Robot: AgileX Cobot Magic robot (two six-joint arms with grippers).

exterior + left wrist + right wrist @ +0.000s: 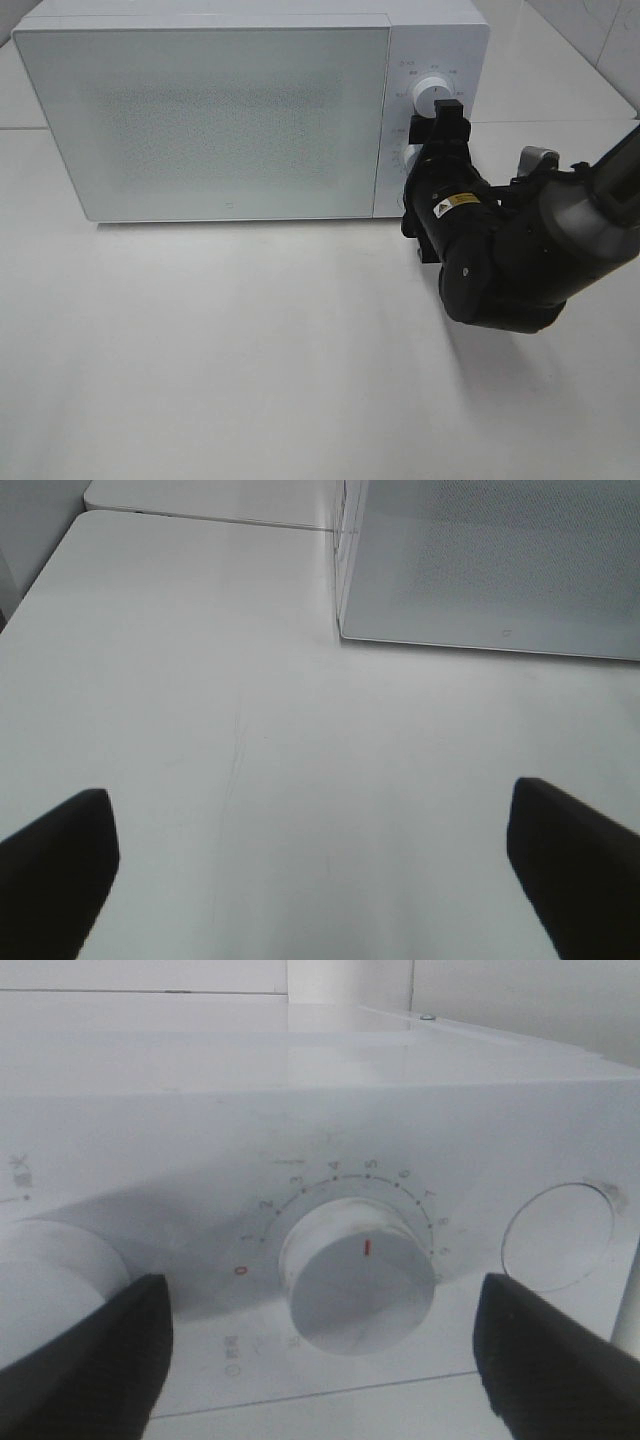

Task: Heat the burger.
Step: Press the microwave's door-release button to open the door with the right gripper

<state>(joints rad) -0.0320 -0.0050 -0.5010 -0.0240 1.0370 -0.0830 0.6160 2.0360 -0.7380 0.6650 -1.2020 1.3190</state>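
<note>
Reaching: right gripper [322, 1358] is framing the microwave's [200, 1130] timer dial [360, 1285], fingers [90, 1360] standing apart either side, probably readying to set the time.
Task item: the burger is not showing; likely sitting behind the shut door [205, 115].
Other arm: left gripper [315, 870] is hovering over the worktop [200, 680] nearer its left edge, fingers apart.
Around: microwave is standing along the far edge; nothing is blocking the dial.
</note>
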